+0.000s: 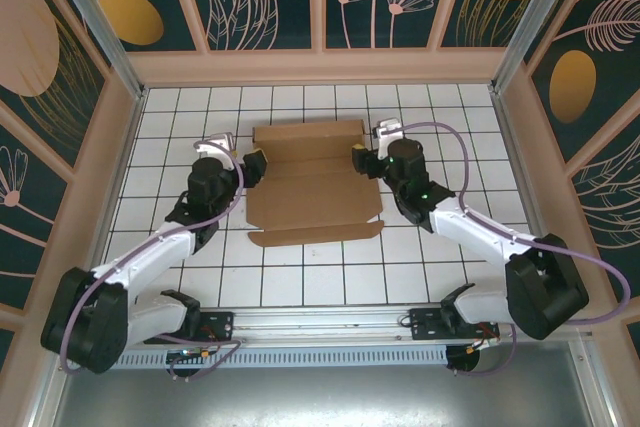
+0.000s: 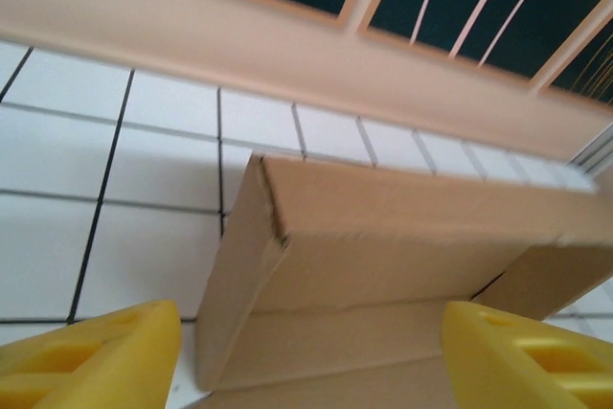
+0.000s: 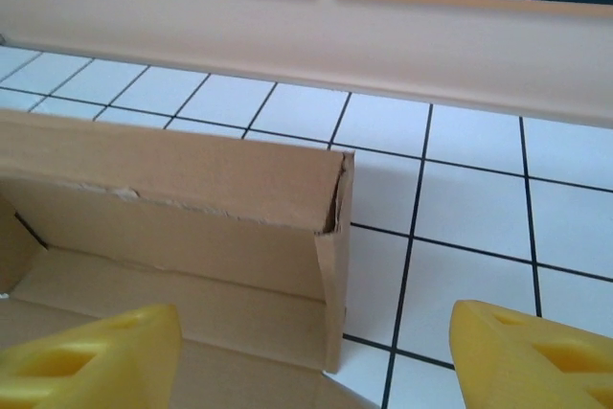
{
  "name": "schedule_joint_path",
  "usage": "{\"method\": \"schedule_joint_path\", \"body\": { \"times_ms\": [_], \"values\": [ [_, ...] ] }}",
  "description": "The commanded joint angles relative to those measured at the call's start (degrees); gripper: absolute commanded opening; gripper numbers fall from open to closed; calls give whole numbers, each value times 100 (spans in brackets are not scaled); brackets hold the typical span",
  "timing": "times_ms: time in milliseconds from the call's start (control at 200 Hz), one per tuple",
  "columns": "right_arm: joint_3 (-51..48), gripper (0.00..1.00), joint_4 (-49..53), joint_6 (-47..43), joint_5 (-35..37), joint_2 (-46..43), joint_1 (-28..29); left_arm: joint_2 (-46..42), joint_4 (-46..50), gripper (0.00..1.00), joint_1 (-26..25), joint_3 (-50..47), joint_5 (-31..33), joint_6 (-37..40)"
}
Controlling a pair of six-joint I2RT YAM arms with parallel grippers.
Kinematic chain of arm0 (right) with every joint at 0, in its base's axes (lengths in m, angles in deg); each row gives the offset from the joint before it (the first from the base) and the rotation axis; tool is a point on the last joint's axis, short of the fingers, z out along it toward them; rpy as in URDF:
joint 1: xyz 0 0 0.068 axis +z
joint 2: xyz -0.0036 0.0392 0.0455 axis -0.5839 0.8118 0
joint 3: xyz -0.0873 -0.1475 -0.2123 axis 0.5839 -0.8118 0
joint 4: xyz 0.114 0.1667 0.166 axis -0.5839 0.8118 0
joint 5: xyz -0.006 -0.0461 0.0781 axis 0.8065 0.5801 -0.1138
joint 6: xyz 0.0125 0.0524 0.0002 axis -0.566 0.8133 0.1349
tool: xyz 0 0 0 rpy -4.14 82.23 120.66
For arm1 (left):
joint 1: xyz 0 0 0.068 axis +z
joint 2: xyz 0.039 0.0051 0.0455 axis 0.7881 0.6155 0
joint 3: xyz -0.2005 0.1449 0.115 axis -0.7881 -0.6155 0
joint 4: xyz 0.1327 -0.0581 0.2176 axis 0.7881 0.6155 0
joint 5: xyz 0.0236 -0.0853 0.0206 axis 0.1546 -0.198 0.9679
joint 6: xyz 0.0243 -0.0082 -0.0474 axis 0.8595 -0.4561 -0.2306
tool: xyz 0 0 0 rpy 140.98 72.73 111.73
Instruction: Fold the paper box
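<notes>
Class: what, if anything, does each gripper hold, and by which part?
Nothing: left gripper and right gripper stand open at the paper box's ends, not clamping it.

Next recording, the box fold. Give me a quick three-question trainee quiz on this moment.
1. True or false: the plain brown cardboard box on the white tiled table is closed, with its lid shut.
2. Multiple choice: where do the left gripper and the right gripper stand? A) both at the box's near edge; B) one at each end of the box, jaws open; C) both over its centre.
3. Short answer: which long wall of the box stands upright?
Key: 1 false, its inside lies open; 2 B; 3 the far wall.
</notes>
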Motion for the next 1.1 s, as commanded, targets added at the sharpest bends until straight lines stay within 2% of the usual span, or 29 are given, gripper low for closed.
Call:
{"method": "schedule_joint_path", "body": {
  "times_ms": [0, 125, 335, 566, 741, 831, 936, 1096],
  "values": [
    [484, 74, 154, 610, -689, 116, -453, 69, -17, 74, 227, 466, -318, -486],
    [1036, 74, 408, 767, -1108, 579, -761, 704, -136, 73, 549, 930, -876, -949],
    [1489, 74, 500, 833, -1325, 1245, -873, 1601, -364, 73, 783, 1329, -1190, -1227],
    [1456, 71, 495, 807, -1180, 1763, -872, 2200, -684, 68, 880, 1136, -1374, -1440],
    [1263, 69, 409, 869, -1209, 1609, -840, 2623, -1081, 60, 880, 902, -1671, -1839],
    [1389, 69, 579, 722, -1049, 1393, -779, 2507, -875, 59, 883, 949, -1581, -1738],
    [1618, 70, 859, 403, -956, 1159, -726, 1981, -313, 70, 876, 1187, -1165, -1458],
    [1878, 72, 1145, -1023, -687, 1037, -210, 1065, 858, 75, 878, 1784, -782, -740]
  ]
}}
